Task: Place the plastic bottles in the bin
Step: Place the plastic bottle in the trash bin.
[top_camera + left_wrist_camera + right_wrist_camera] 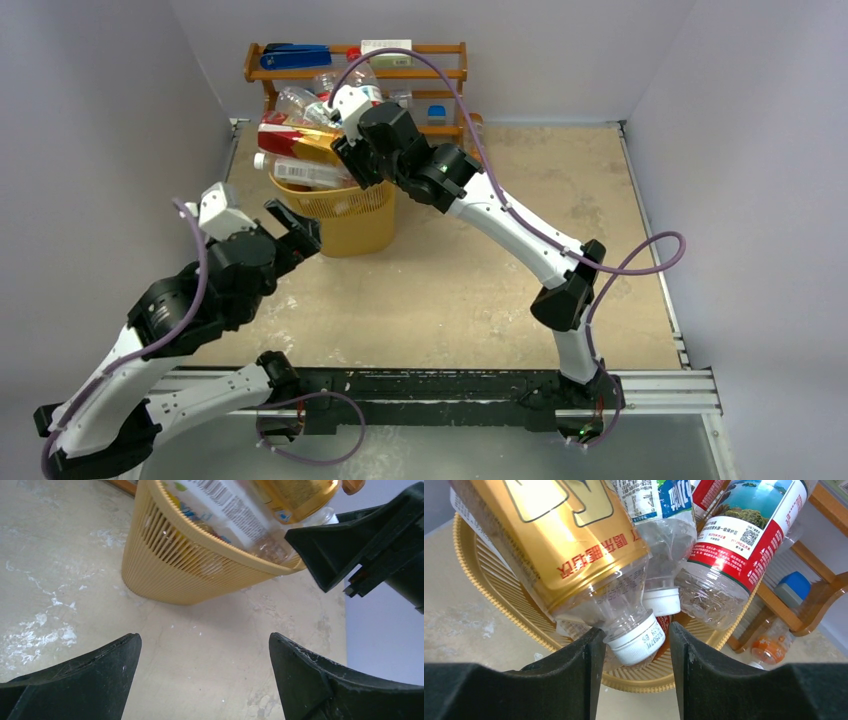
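The yellow mesh bin [362,228] stands at the back left of the table, piled above its rim with plastic bottles. My right gripper [352,168] hangs over the bin's right rim. In the right wrist view its jaws [635,630] are open around the white cap [636,641] of a gold-labelled bottle [569,545]; the cap touches the left finger and stands apart from the right one. A red-labelled bottle [744,535] and a clear bottle [664,535] lie beside it. My left gripper [204,639] is open and empty, well above the table just left of the bin's wall [170,565].
A brown wooden rack [440,72] stands behind the bin with a blue stapler [295,57] and a blue box [794,587] on it. A white-capped bottle [769,650] lies by the rack's foot. White walls close in the left, back and right.
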Controlling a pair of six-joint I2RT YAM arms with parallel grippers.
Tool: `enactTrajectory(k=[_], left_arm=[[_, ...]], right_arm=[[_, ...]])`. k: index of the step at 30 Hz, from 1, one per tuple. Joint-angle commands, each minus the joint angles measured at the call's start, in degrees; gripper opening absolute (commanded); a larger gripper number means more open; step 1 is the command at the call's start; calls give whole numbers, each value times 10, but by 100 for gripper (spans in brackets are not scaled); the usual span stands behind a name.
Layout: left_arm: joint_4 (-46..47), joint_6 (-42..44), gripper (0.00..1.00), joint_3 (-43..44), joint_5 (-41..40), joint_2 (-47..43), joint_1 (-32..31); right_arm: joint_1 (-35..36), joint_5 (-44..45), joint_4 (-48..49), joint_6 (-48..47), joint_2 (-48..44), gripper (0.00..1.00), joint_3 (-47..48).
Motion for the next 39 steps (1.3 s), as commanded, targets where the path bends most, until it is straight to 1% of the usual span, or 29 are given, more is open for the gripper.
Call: enactTrajectory(k=[1,5,7,9,11,14,19,23,24,26,29,31,32,35,37,38,39], left_arm=[[65,52,100,51,-12,50,-3],[72,74,99,72,-33,77,-3],[72,80,99,80,-42,83,-4],[72,87,99,87,-50,88,-4],[71,91,99,93,-57,93,-4],[72,97,99,92,-67,99,-4],[83,109,99,86,-88,115,-4],[87,118,99,105,-94,127,-3],[90,122,99,113,-92,129,-4],[92,128,99,125,-88,134,-3],[99,143,99,138,-75,141,-3],[111,158,99,144,-64,142,-4],[116,166,99,149,-59,144,-3],[117,188,99,183,-54,159,-3],[114,207,99,214,-52,176,-4],[114,215,99,231,-48,185,-3],[112,224,99,250,-45,195,-3]], right_arm=[[0,26,-1,-5,-31,52,0],[1,30,-2,-3,-35,53,-3],[1,30,-2,-1,-40,55,-9],[1,27,1,5,-52,60,-18],[1,22,7,12,-67,69,-33],[1,15,25,21,-93,75,-65],[1,7,28,32,-112,77,-90],[0,-2,16,58,-134,78,-104],[0,-1,19,65,-145,79,-111],[-1,5,29,78,-172,86,-131],[-16,10,36,103,-219,89,-160],[-42,5,41,129,-251,91,-184],[-66,-11,46,143,-267,91,-207],[-164,-61,69,186,-320,91,-273],[-245,-92,73,211,-341,90,-310],[-266,-105,77,220,-349,90,-329],[-302,-115,80,228,-355,89,-345]])
